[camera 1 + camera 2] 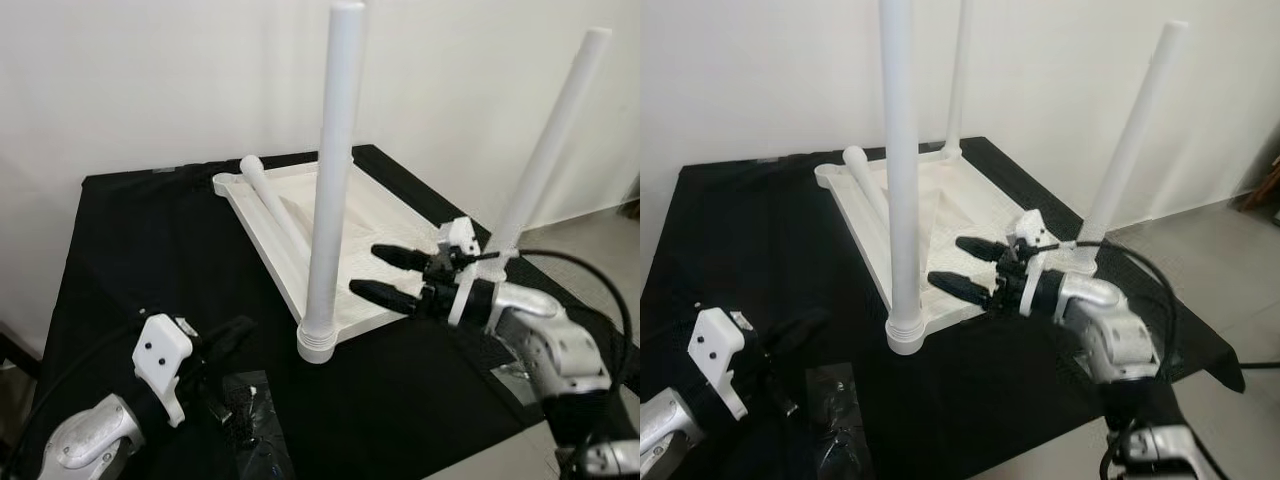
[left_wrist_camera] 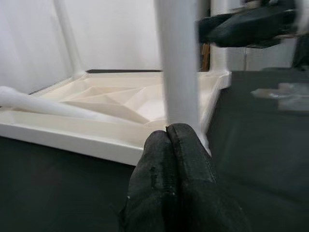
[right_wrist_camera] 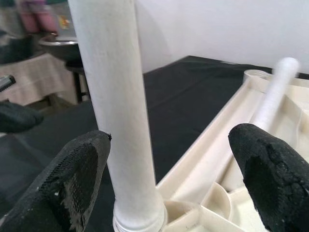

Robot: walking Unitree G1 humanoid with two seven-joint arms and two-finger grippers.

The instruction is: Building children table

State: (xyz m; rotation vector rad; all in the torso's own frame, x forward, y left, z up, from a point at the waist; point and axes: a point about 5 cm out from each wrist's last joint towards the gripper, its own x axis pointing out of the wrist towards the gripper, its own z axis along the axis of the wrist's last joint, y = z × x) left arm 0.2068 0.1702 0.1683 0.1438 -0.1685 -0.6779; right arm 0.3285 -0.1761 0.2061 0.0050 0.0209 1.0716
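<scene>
We see the white plastic tabletop (image 1: pixel 300 215) upside down on the black-clothed worktop (image 1: pixel 130 250), smooth round legs upright at corners, one loose leg (image 1: pixel 275 210) lying inside. Our right gripper (image 1: pixel 385 275) has jaws spread beside the near leg (image 1: pixel 330 180); our left gripper (image 2: pixel 176 145) has jaws pressed together, raised near a crinkly black bag (image 1: pixel 250 415).

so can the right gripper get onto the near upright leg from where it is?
Probably yes. The right gripper is open and faces the near upright leg across a bare part of the upturned tabletop. In the right wrist view, the leg stands just beyond one finger, with nothing in between.
</scene>
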